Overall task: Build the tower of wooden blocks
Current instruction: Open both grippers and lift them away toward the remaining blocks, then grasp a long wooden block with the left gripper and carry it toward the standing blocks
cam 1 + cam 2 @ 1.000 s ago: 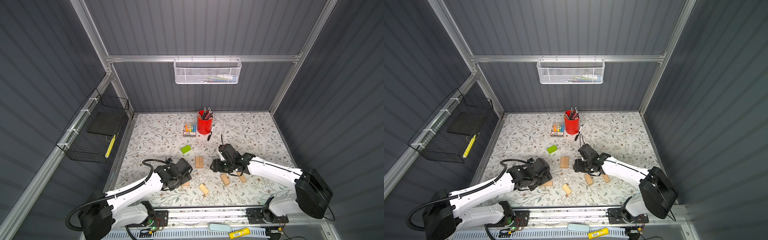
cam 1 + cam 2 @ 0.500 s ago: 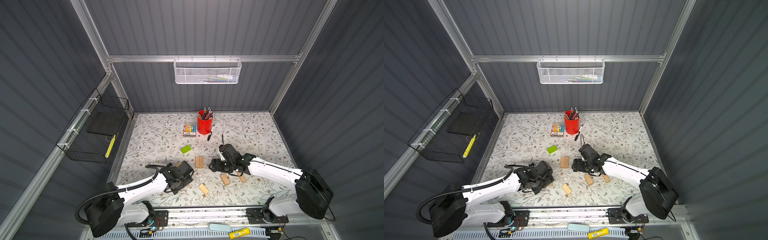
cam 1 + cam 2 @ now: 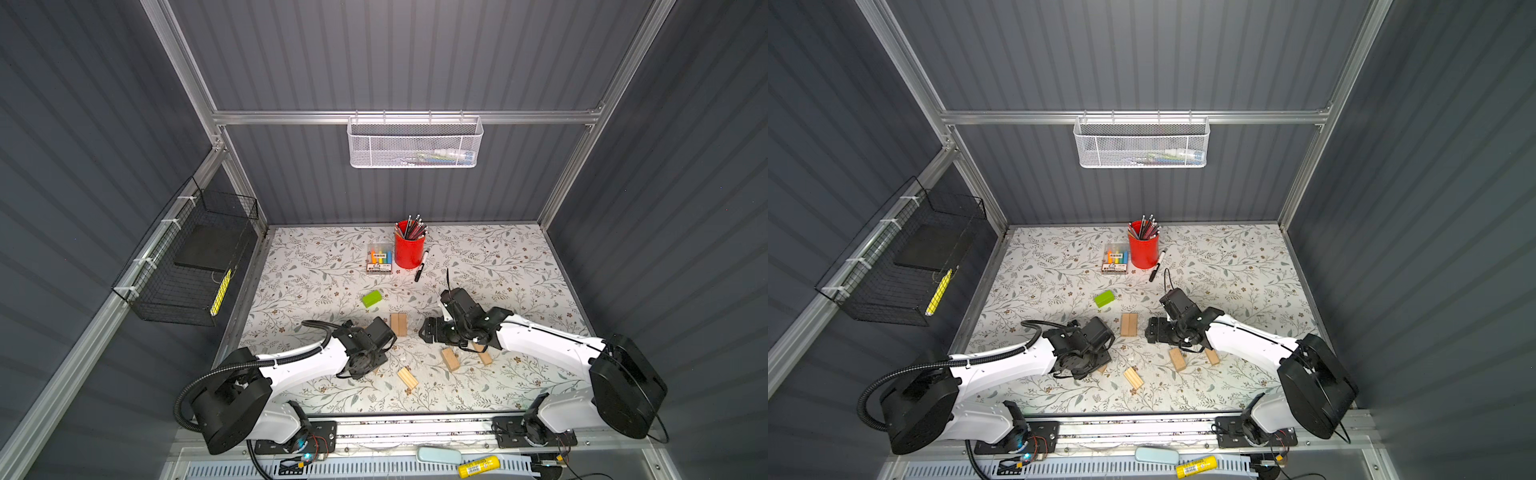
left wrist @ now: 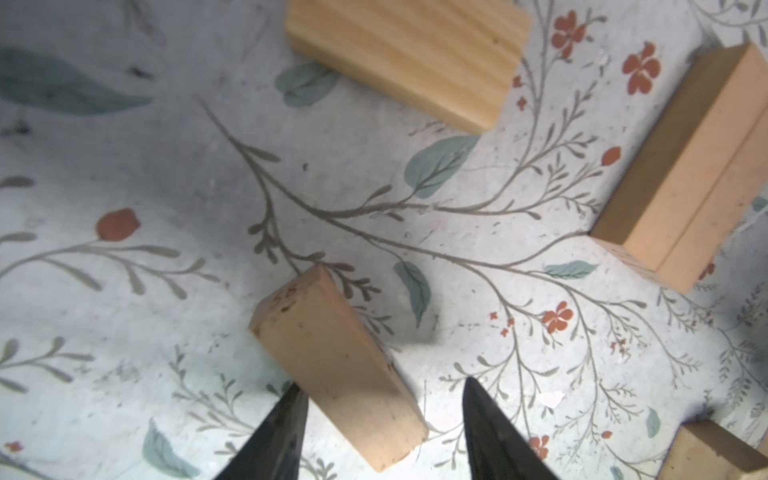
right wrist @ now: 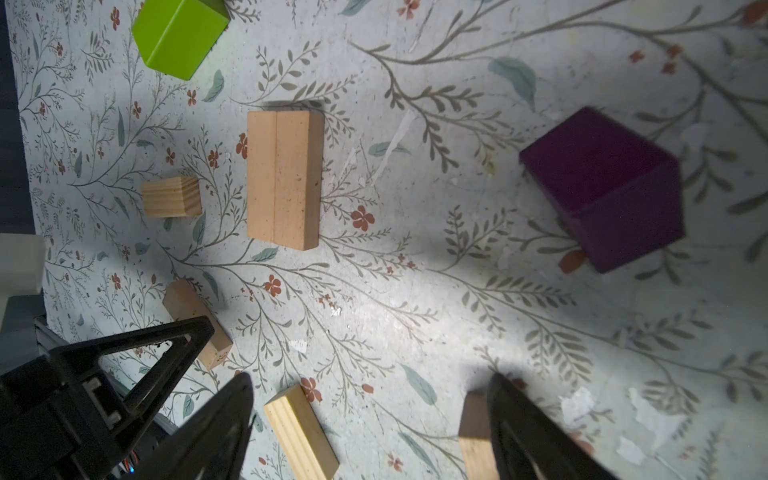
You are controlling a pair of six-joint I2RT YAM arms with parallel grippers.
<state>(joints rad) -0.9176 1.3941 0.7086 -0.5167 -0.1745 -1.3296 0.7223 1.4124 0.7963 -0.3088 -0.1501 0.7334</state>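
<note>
My left gripper (image 4: 380, 392) is low over the mat and open. Its jaws straddle a pale wood block (image 4: 332, 361); one finger touches the block and a gap remains at the other. In both top views the left gripper (image 3: 368, 361) (image 3: 1088, 359) covers that block. My right gripper (image 5: 370, 376) (image 3: 430, 332) hovers wide open and holds nothing. Two pale blocks (image 3: 398, 324) (image 3: 1128, 324) lie side by side between the arms. The lime-green block (image 3: 371, 298) lies behind them, and the purple block (image 5: 602, 187) shows only in the right wrist view. No tower stands.
Loose pale blocks (image 3: 407, 377) (image 3: 451, 359) (image 3: 482, 357) lie near the front. A red pencil cup (image 3: 409, 251), a clear marker box (image 3: 379, 259) and a black pen (image 3: 419, 272) sit at the back. A wire basket (image 3: 187, 266) hangs on the left wall.
The left gripper has come down over a pale block and its jaws have narrowed around it. The right gripper has opened wider and stayed in place.
</note>
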